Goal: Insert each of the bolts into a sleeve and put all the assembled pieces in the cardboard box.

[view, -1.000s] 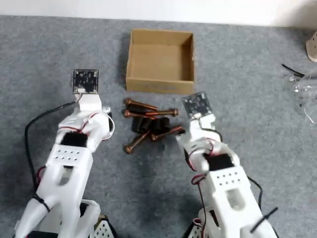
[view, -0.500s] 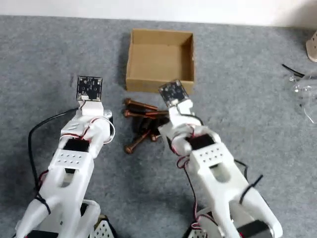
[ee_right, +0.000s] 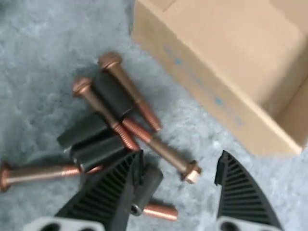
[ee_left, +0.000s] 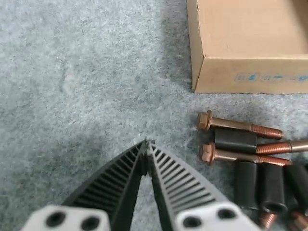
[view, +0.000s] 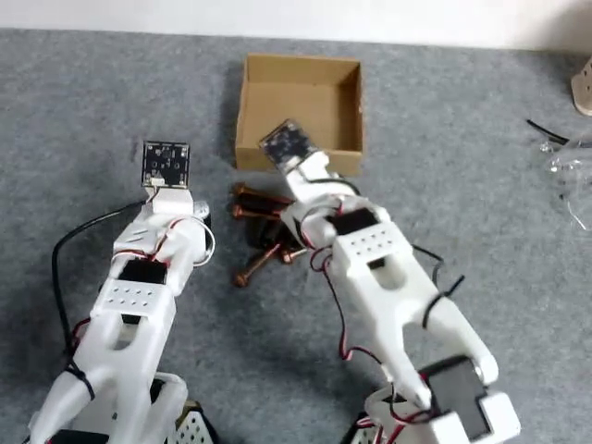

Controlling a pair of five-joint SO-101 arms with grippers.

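The right claw (ee_right: 180, 159) has swung over the bolts (ee_right: 143, 108) and sleeves (ee_right: 89, 132) lying just before the box (ee_right: 192, 72), spread wide and empty. The left claw (ee_left: 147, 143) rests closed, holding nothing, beside them; a first grab looks near.
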